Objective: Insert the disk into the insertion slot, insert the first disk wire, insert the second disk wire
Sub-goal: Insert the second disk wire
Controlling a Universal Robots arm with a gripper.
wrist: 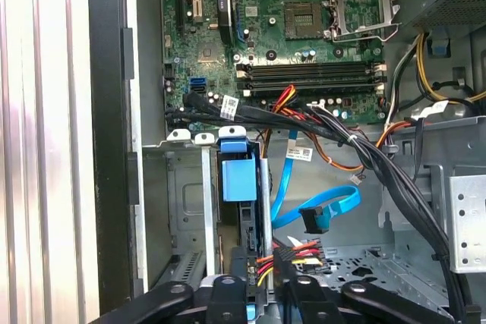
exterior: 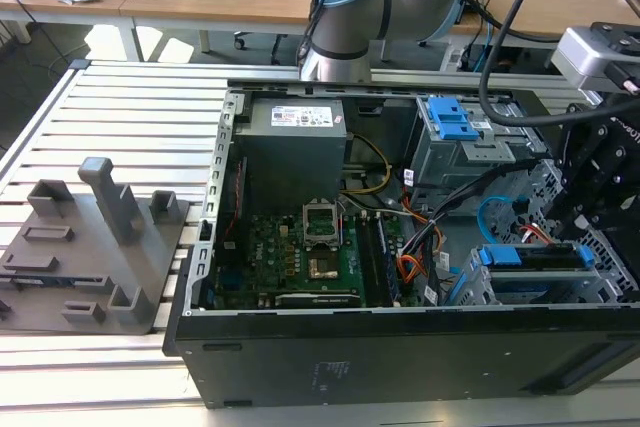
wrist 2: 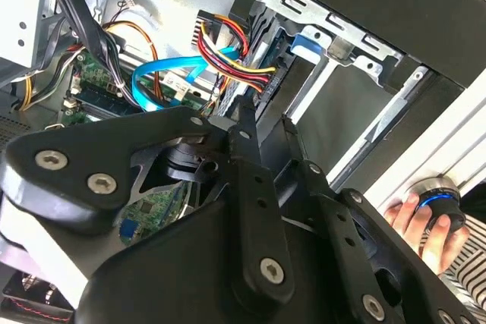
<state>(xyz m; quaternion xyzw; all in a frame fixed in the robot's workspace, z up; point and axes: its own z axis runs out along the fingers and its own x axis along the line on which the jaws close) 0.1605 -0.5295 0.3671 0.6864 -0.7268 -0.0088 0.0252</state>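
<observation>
One disk (wrist: 237,176) is sitting inside the insertion slot (wrist: 184,214), the hand (wrist: 264,294) hovering just beside it, gripping nothing.

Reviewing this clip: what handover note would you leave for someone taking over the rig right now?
The gripper is low at the disk's end, beside the red-yellow-black wire bundle; it grips nothing.
The disk sits in the insertion slot: that step looks done.
The second disk wire is not connected; its black plug hangs loose.
Whether the bundle's plug is seated cannot be told.
</observation>
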